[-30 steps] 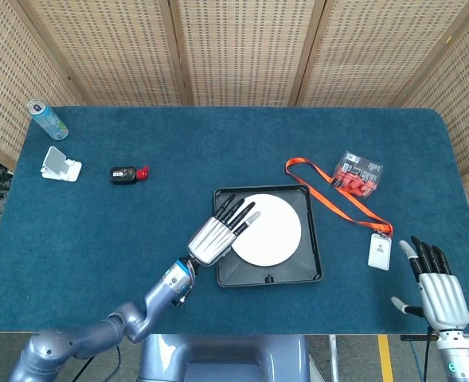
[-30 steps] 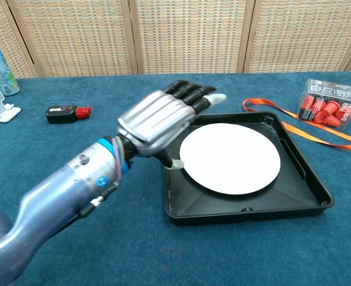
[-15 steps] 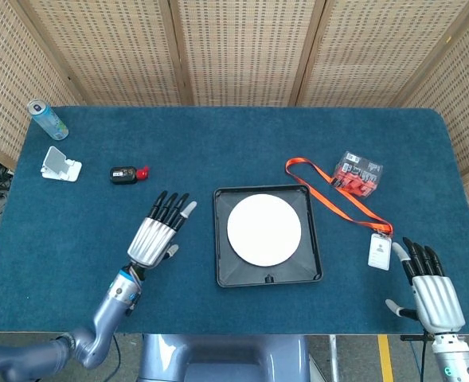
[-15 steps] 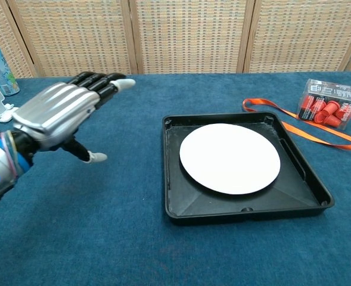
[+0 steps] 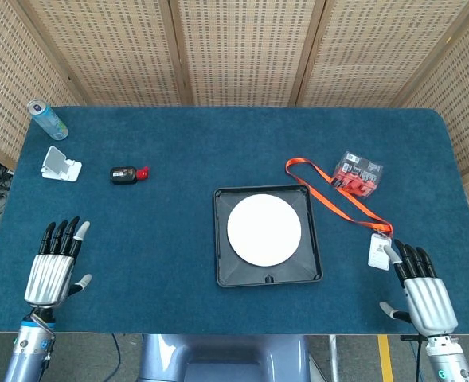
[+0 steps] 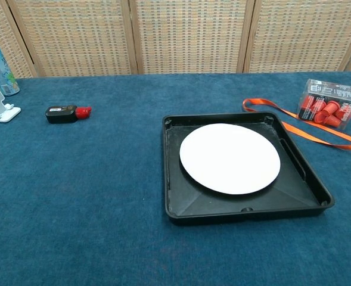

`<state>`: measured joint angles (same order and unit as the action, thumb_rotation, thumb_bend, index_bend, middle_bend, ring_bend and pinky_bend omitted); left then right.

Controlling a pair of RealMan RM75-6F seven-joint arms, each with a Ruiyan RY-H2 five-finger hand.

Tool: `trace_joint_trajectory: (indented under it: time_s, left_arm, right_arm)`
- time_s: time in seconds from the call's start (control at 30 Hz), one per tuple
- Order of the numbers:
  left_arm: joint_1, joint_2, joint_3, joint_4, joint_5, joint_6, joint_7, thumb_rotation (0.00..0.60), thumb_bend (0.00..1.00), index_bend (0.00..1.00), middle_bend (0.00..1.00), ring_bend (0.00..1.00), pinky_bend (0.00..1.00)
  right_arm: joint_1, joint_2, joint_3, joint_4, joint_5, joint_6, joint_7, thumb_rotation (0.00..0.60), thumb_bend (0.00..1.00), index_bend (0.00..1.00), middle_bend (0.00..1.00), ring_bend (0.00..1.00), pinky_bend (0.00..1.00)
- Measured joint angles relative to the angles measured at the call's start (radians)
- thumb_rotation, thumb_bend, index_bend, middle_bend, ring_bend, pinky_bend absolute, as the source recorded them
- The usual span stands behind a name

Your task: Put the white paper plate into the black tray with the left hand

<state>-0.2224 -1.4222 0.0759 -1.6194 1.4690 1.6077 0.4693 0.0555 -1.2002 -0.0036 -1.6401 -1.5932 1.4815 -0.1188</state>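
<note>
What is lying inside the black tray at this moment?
Only the round white paper plate lies flat inside the square black plastic tray. The tray floor beneath the plate is covered, so unseen.

White paper plate (image 5: pixel 264 231) lying flat inside the black tray (image 5: pixel 224 274) mid-table, left hand (image 5: pixel 52 270) empty with fingers spread at the near left edge, right hand (image 5: pixel 425 296) likewise empty at the near right corner, orange lanyard (image 5: pixel 338 191) beside the tray

A blue-carpeted table (image 5: pixel 218 151) stands before woven wicker screen panels (image 5: pixel 242 48) framed in pale wood.
</note>
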Motion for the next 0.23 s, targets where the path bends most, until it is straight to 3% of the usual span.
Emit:
trace_joint_trajectory:
  time_s: [0.23]
  left_arm:
    - [0.036,0.041,-0.001,-0.025,0.044,0.024,-0.042,0.6,0.0,0.0,0.0,0.0,0.0]
  right_arm:
    - [0.004,-0.009,-0.008,0.003,-0.001,-0.017,-0.016,0.6,0.13,0.0,0.0,0.0,0.0]
